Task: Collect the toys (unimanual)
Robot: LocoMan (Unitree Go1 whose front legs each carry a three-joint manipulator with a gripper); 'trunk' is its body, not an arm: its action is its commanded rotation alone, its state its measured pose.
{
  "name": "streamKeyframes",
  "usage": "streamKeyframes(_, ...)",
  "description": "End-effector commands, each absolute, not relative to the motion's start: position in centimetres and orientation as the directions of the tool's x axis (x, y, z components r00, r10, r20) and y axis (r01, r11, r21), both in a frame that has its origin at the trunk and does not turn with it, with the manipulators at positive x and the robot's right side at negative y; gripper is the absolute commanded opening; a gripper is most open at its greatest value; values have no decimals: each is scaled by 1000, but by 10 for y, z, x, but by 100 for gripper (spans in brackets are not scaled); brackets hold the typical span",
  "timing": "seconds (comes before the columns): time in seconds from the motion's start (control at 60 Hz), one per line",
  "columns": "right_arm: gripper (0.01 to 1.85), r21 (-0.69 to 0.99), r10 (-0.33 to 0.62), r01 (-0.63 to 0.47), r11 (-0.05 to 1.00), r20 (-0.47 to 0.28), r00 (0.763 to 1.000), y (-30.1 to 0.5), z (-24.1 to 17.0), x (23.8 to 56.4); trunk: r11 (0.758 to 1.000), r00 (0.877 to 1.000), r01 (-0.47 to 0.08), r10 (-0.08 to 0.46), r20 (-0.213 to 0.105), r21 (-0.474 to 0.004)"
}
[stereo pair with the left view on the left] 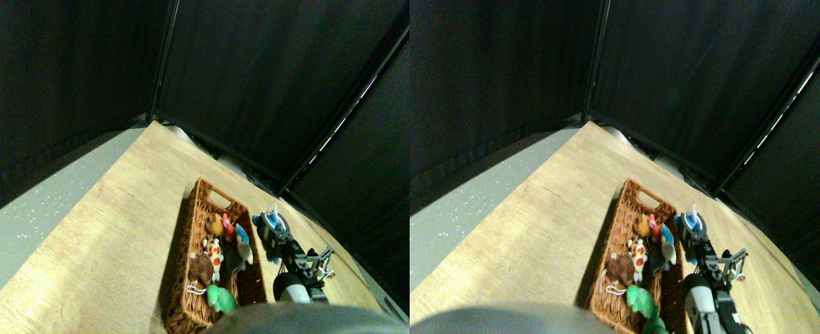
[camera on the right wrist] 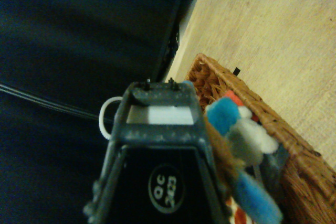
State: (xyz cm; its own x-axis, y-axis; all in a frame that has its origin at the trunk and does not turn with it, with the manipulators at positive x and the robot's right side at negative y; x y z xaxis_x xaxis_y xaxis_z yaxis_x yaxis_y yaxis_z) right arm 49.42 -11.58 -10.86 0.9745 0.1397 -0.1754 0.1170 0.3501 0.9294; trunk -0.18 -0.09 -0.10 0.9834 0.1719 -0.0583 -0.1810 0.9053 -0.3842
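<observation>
We saw the long brown woven basket (stereo pair with the left view on the left: 188, 278) lying on the pale wood-grain worktop (stereo pair with the left view on the left: 103, 257), its handle cut-out at the far end. Inside it lay the toys: an orange plush animal (stereo pair with the left view on the left: 215, 224), a red one (stereo pair with the left view on the left: 228, 226), a blue one (stereo pair with the left view on the left: 241, 234), a grey one (stereo pair with the left view on the left: 243, 255), a white one with orange spots (stereo pair with the left view on the left: 213, 255), a brown one (stereo pair with the left view on the left: 201, 268) with a white string loop, and a green one (stereo pair with the left view on the left: 222, 299) at the near end.

Our right tool (stereo pair with the left view on the left: 272, 221) hung just beside the basket's right rim, near its far end, carrying a small blue and white plush toy (stereo pair with the left view on the left: 270, 224). In the stereo pair the toy sat at the tool's tip; whether the jaws were pinching it or spread we could not tell. In the wrist view a white string loop (camera on the right wrist: 106, 119) showed at the edge of the dark jaw frame (camera on the right wrist: 157, 129), with the basket's woven wall (camera on the right wrist: 294, 145) and the toys inside it close alongside.

To the left of the basket the worktop lay broad and open as far as the grey speckled floor (stereo pair with the left view on the left: 13, 229). On the right only a narrow strip of worktop ran between the basket and the worktop's right edge, where black curtain panels (stereo pair with the left view on the left: 256, 76) stood close behind the arm.
</observation>
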Motion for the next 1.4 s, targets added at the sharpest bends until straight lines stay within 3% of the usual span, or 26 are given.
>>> streamKeyframes(0.017,6,936,144,85,340,-141,979,-112,-101,494,890,981,-195,182,-70,-411)
streamKeyframes(0.233,8,926,171,77,370,-149,974,-109,-101,491,889,981,-196,183,-71,-414)
streamKeyframes(0.267,26,918,176,77,390,-156,972,-109,-100,490,889,981,-196,183,-71,-414)
streamKeyframes(0.283,26,918,176,77,390,-156,972,-109,-100,490,889,981,-196,183,-72,-413)
streamKeyframes(0.383,82,908,194,77,411,-170,966,-112,-99,490,889,981,-196,183,-72,-413)
streamKeyframes(0.483,114,894,217,53,444,-165,962,-115,-100,491,893,982,-190,174,-75,-407)
streamKeyframes(0.65,135,893,175,74,445,-168,970,-118,-99,490,900,983,-183,167,-77,-396)
streamKeyframes(0.867,120,892,53,81,446,-116,992,-136,-97,495,915,986,-164,145,-80,-368)
streamKeyframes(0.967,109,858,-26,83,506,-82,996,-160,-95,500,924,988,-150,130,-80,-352)
streamKeyframes(1.2,77,851,-134,85,519,-17,991,-199,-94,501,943,992,-112,90,-85,-313)
streamKeyframes(1.4,70,863,-187,115,492,-24,982,-217,-98,493,955,994,-85,63,-84,-285)
